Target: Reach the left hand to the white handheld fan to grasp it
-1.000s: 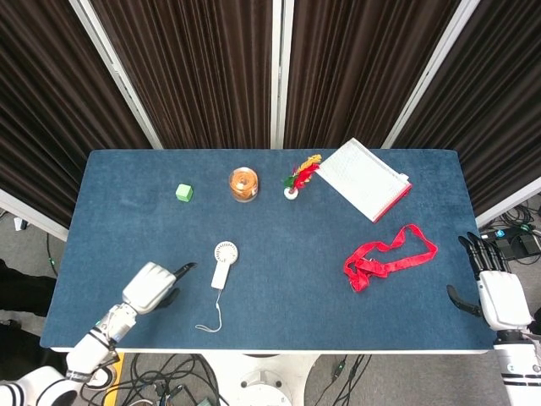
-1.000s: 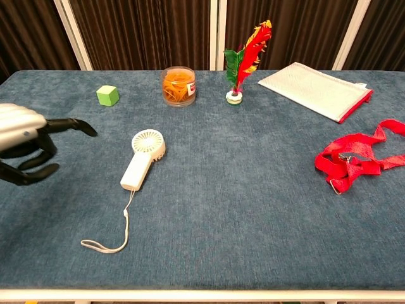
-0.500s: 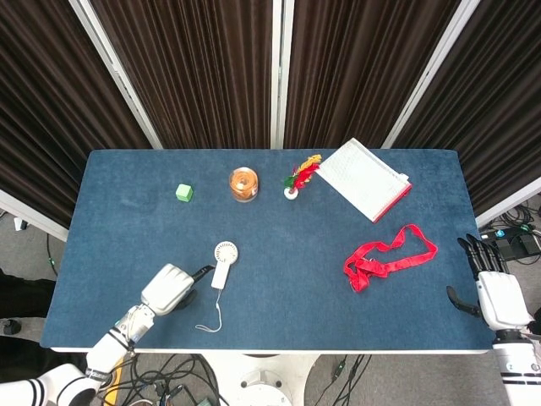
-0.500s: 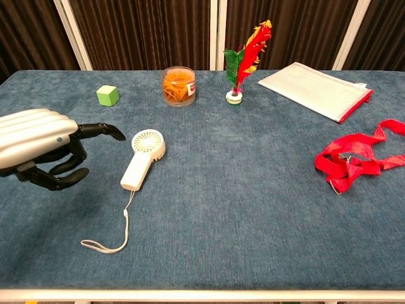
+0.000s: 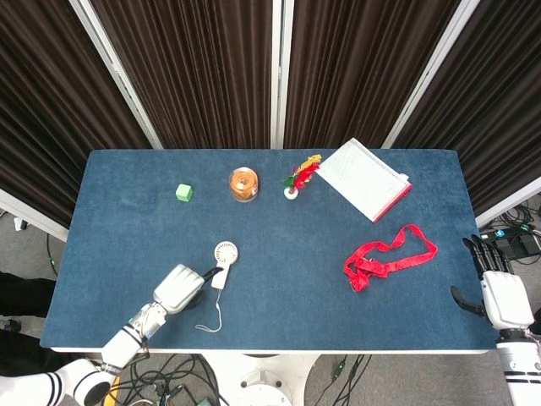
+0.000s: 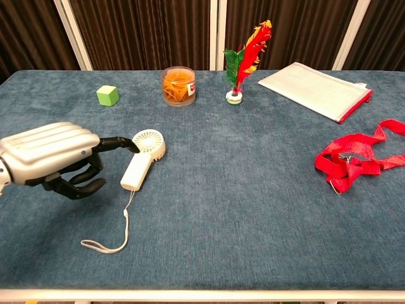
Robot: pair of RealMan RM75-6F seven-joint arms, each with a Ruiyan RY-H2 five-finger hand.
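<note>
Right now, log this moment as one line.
left hand: open, beside white fan, not gripping | right hand: idle at table edge

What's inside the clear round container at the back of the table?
The clear container holds an orange heap, likely rubber bands. Its red-and-white label hides part of it, and nothing beneath the heap shows.
</note>
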